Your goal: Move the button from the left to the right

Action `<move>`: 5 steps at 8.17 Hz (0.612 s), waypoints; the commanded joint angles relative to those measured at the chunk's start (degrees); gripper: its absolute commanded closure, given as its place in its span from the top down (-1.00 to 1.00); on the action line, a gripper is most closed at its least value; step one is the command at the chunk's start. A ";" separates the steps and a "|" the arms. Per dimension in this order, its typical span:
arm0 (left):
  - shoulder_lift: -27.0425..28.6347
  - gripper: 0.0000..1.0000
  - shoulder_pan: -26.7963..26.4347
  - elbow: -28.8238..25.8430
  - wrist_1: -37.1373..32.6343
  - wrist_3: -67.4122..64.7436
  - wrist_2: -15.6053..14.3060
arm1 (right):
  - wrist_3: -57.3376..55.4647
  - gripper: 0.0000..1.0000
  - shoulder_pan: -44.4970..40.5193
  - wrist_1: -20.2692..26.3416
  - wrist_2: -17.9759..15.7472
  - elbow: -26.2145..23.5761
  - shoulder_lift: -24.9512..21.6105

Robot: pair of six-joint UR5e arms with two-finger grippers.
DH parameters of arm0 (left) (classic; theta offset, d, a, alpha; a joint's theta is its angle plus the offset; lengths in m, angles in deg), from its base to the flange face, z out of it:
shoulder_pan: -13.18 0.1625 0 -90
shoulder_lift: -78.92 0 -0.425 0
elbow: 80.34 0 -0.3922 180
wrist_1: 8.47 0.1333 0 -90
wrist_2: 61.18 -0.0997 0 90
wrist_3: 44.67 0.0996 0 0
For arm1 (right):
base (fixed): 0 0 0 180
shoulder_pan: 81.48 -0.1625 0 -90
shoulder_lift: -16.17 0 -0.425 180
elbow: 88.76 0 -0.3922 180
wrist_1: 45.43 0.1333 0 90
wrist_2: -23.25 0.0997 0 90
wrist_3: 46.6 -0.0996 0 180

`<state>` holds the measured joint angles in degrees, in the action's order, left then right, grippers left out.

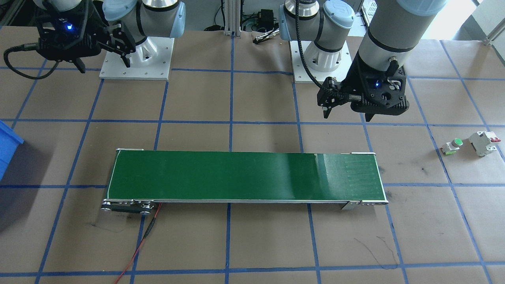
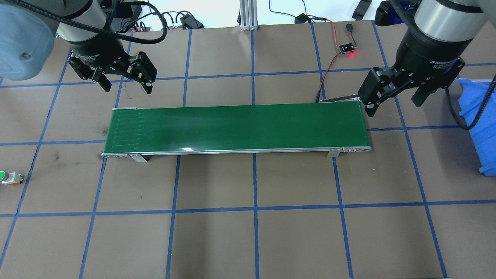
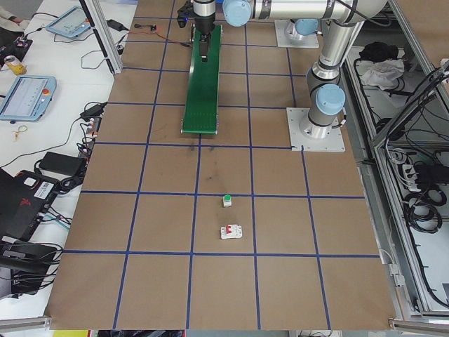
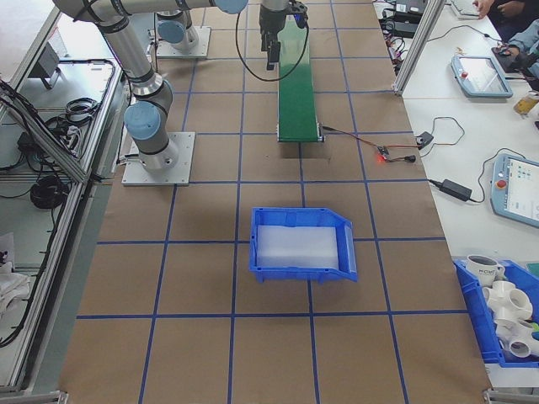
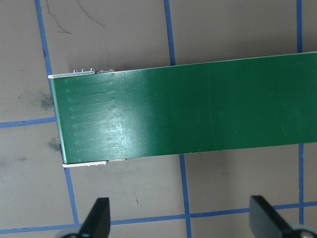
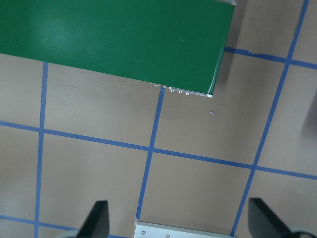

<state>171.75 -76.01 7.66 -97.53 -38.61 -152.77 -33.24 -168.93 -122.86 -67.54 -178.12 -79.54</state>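
Observation:
The button (image 1: 453, 145), green-capped on a pale body, lies on the brown table far to the robot's left, also in the overhead view (image 2: 8, 177) and the left side view (image 3: 227, 201). My left gripper (image 2: 127, 86) hangs open and empty above the far left end of the green conveyor belt (image 2: 232, 126), well away from the button. Its wrist view shows the left gripper (image 5: 181, 218) with spread fingers over the belt end (image 5: 198, 109). My right gripper (image 2: 393, 104) is open and empty by the belt's right end (image 6: 114, 34).
A white circuit breaker (image 1: 483, 142) with a red tab lies just beside the button. A blue bin (image 2: 482, 120) stands at the table's right edge. A wired board with a red light (image 2: 347, 48) sits behind the belt. Both arm bases are bolted near the robot's side.

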 commanded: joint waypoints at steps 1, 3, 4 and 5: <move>-0.10 1.00 0.24 0.16 0.03 0.09 0.36 | 0.00 1.00 0.00 0.00 0.00 -0.02 0.00; -0.01 1.00 2.85 -0.10 0.55 4.09 0.01 | 0.00 1.00 0.00 0.00 0.00 -0.02 0.00; 0.07 1.00 8.53 0.33 0.64 8.83 0.35 | 0.00 1.00 0.00 0.00 0.00 -0.02 0.00; 0.94 1.00 13.90 0.42 0.64 12.01 0.18 | 0.00 1.00 0.00 0.00 0.00 -0.02 0.00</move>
<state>171.81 -70.83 7.79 -97.05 -33.05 -152.59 -33.24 -168.93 -122.86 -67.54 -178.15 -79.54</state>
